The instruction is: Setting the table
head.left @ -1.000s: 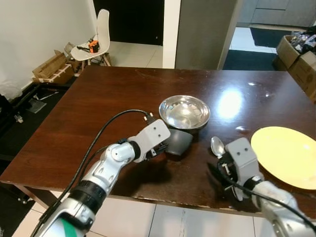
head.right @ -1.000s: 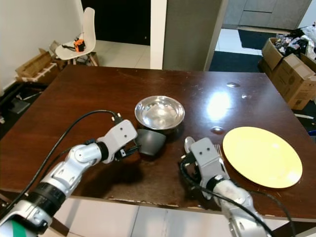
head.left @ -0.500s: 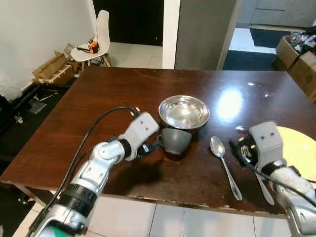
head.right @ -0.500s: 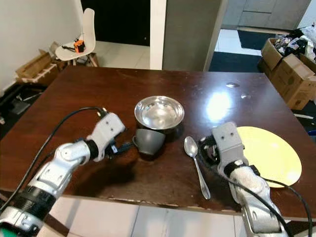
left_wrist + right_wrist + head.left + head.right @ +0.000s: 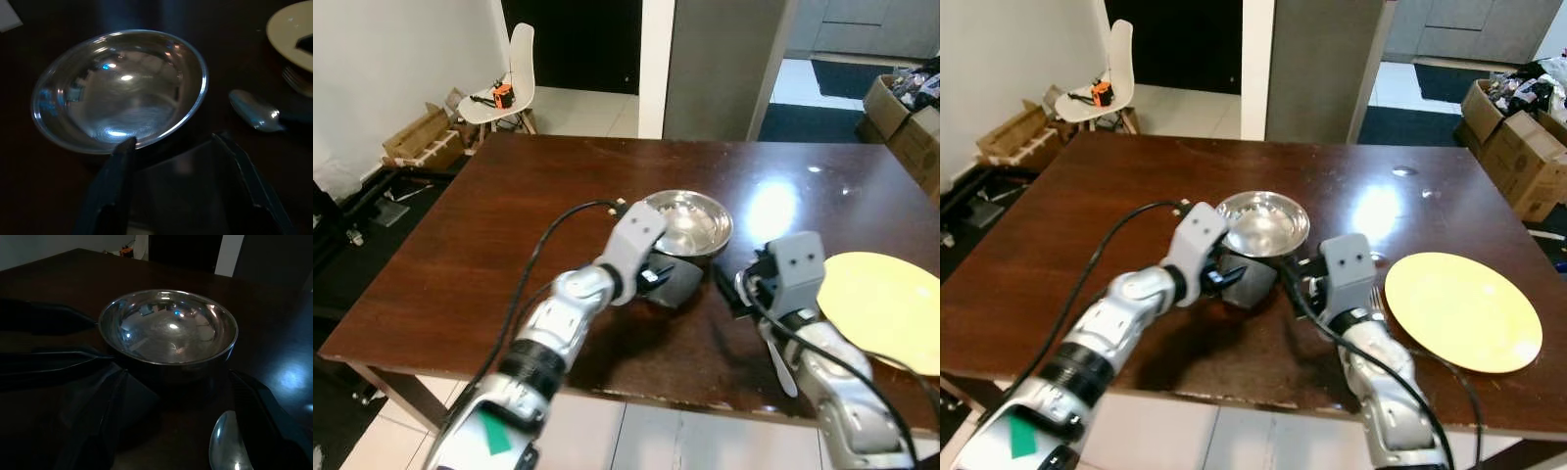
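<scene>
Head views, table: The brown table (image 5: 489, 225) holds a shiny bowl (image 5: 690, 219), a dark cup (image 5: 674, 282) touching it, and a yellow plate (image 5: 1464, 308) on my right.
Head views, what changed: A moment ago my right gripper (image 5: 744, 292) was by the plate. Now it is back over the spoon (image 5: 781, 367), near the bowl. My left gripper (image 5: 658, 279) has moved in on the cup again.
Left wrist view: My left fingers (image 5: 117, 176) sit on both sides of the cup, just below the bowl (image 5: 120, 88). They look closed on it.
Right wrist view: My right fingers (image 5: 259, 416) are spread wide with nothing between them. The bowl (image 5: 168, 328) is in front, and the spoon (image 5: 230, 445) lies near one finger.
What it means: I think the cup gets placed next, then the spoon.
</scene>
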`<state>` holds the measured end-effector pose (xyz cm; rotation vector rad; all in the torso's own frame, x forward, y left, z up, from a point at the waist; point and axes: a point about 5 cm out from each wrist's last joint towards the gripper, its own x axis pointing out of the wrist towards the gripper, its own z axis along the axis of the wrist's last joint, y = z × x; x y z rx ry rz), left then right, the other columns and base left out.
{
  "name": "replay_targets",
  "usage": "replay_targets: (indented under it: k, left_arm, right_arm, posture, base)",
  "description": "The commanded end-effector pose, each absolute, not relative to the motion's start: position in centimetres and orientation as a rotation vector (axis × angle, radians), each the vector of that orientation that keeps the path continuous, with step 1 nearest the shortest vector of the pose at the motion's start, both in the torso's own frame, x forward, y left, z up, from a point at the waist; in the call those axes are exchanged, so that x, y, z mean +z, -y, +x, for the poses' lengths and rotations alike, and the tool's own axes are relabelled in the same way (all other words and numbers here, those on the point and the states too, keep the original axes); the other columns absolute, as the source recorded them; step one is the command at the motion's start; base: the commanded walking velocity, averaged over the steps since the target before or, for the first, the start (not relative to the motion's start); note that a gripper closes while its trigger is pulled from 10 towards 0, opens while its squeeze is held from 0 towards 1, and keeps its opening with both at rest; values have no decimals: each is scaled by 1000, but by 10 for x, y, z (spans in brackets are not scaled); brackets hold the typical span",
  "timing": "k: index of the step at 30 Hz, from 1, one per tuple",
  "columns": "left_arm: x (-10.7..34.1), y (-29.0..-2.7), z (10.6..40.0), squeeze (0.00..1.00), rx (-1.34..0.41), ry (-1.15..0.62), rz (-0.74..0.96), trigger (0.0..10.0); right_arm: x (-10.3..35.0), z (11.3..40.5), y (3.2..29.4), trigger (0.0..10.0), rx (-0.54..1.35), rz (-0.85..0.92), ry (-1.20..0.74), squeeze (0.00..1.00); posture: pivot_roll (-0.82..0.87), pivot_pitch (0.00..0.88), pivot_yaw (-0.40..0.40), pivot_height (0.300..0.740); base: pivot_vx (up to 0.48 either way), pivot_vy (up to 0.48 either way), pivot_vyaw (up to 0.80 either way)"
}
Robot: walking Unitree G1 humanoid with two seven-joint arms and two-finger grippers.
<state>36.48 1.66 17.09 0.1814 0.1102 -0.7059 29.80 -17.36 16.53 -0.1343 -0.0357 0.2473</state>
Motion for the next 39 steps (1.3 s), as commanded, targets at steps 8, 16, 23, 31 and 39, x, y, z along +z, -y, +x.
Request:
replay_targets:
  k: [8,16,23,31,39]
  left_arm:
    - [147,-23,360,0,-710,-192,296,10000]
    - [144,-50,357,0,-691,-176,360,10000]
    - [163,-63,351,0,-685,-116,203,10000]
    - [168,-77,345,0,-728,-122,231,10000]
    - [152,-89,347,0,-672,-191,206,10000]
  right_arm:
    - [159,294,167,10000,265,-115,30,0]
    - [158,295,171,10000,256,-118,24,0]
    - [157,295,171,10000,259,-119,20,0]
    - [157,297,172,10000,262,-125,17,0]
    - [157,297,175,10000,258,-128,17,0]
  posture:
    - [-56,21,143,740]
    - [-45,22,142,740]
    - [-35,25,135,740]
    - [-36,25,132,740]
    - [-38,26,128,740]
  base:
    - [0,0,0]
    - [0,0,0]
    - [0,0,0]
    - [0,0,0]
    - [0,0,0]
